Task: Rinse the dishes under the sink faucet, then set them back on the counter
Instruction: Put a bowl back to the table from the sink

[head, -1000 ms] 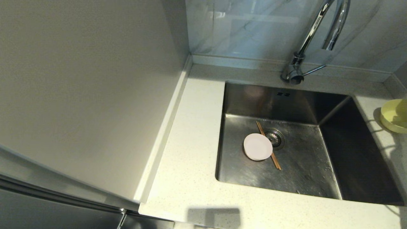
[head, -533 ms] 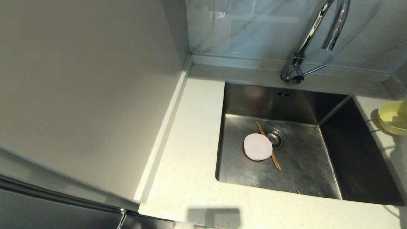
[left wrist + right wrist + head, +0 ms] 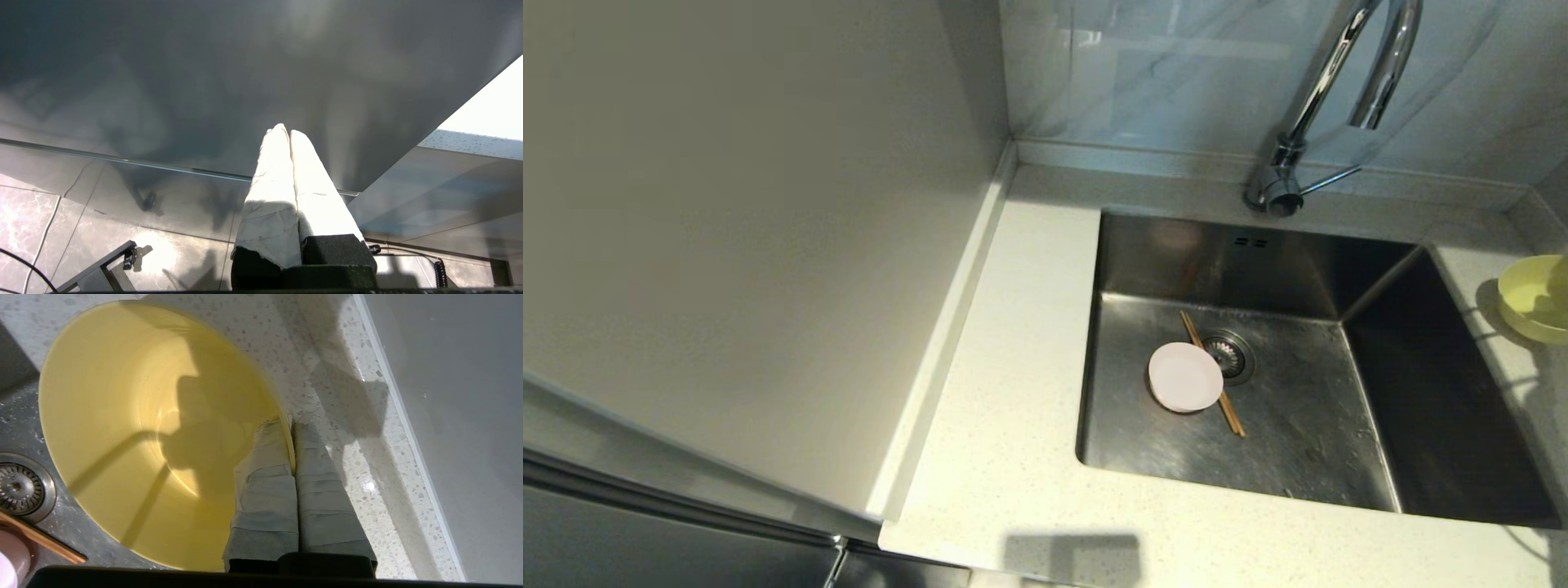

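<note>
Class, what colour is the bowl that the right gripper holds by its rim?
Pale yellow: the bowl, clearest in the right wrist view.

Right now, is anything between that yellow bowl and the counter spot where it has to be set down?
Nothing visible. The right gripper grips the yellow bowl by its rim, jaws shut, above the bare counter to the right of the sink. The pink dish and chopsticks lie in the sink.
</note>
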### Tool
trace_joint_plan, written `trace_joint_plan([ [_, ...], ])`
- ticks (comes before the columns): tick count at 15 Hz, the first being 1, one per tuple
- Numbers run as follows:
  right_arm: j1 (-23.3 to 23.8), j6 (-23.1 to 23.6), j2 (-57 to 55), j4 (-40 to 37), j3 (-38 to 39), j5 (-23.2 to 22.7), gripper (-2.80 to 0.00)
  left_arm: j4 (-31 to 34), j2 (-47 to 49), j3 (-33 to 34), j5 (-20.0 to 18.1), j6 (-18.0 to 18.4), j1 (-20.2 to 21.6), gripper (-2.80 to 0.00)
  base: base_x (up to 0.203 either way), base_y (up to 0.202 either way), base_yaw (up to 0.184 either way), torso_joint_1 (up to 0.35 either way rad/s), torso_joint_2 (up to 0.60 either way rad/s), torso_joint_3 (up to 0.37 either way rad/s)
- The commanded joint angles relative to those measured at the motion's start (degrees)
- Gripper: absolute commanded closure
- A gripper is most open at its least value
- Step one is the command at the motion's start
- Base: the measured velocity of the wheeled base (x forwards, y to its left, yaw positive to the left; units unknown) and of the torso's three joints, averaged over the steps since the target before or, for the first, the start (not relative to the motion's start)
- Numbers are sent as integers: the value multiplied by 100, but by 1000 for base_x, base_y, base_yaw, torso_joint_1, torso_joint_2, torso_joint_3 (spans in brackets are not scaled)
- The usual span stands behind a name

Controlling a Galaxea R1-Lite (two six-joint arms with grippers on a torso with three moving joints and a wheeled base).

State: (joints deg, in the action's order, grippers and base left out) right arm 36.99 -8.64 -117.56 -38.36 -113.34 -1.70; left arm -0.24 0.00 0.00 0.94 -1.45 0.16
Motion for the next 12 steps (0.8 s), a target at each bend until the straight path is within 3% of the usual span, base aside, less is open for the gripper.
trace_joint_plan([
  [1,-4,-5,-143,-22,50,17,0,-2,-18,0,3,-4,2,0,0,0,0,0,0,0],
  [3,-7,-6,-180,-22,48,21,0,-2,-18,0,3,-4,2,0,0,0,0,0,0,0],
  [4,-7,3,-171,-22,75,21,-280,-2,-18,0,3,-4,2,0,0,0,0,0,0,0],
  [12,19,-24,207,160,-2,-10,-280,-2,-18,0,3,-4,2,0,0,0,0,0,0,0],
])
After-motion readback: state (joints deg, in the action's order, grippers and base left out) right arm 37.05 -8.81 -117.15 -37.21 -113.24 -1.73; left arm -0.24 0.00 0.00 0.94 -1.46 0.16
